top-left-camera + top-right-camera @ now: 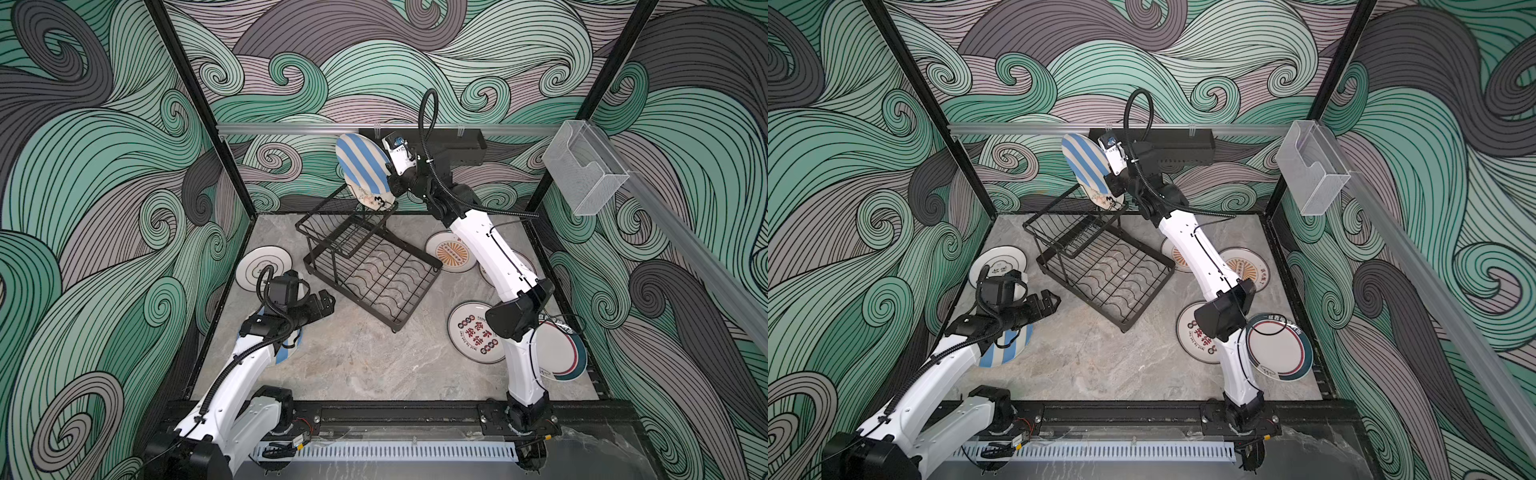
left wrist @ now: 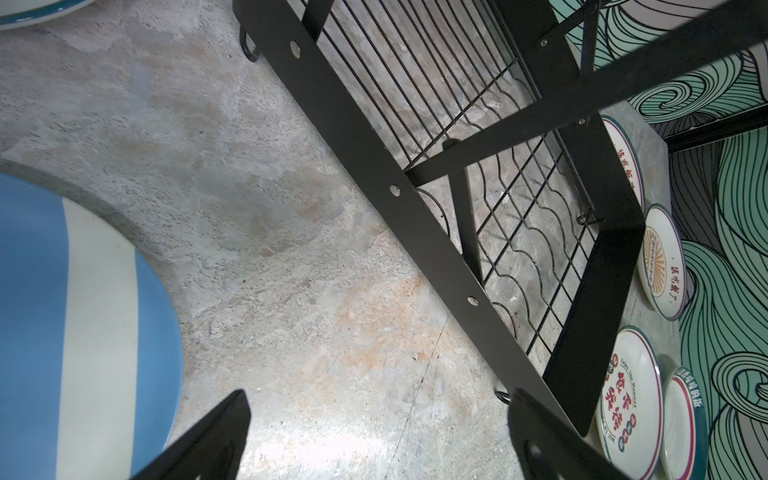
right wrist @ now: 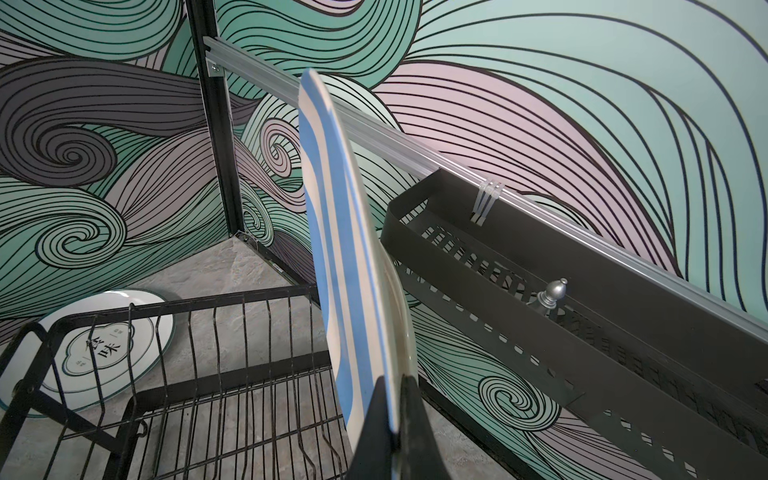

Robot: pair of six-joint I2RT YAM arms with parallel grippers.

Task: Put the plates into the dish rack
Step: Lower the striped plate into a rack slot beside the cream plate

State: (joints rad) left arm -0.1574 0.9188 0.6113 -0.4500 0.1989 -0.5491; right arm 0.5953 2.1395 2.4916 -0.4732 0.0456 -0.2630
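We are in the middle of loading: the right hand (image 3: 392, 390) is clenched on the right rim of a blue-and-cream striped plate (image 1: 359, 166), holding it on edge, tilted, in the upper middle of both top views, above the far corner of the dish rack (image 1: 370, 266). Just under it the raised wire tier looks empty. The wavy slots of the rack's base look empty. The left hand (image 2: 380, 395) is released, jaws apart, low over the desk (image 1: 353, 365) just beside the rack's lower-left edge, with a second striped plate (image 1: 286, 353) under its arm. The other plates lie flat on the desk: one teal-rimmed (image 1: 264, 266) at the left, the rest on the right. As we judge it, the next move calls for lowering the held plate edge-first between two wires, and letting go only once the rim is seated.
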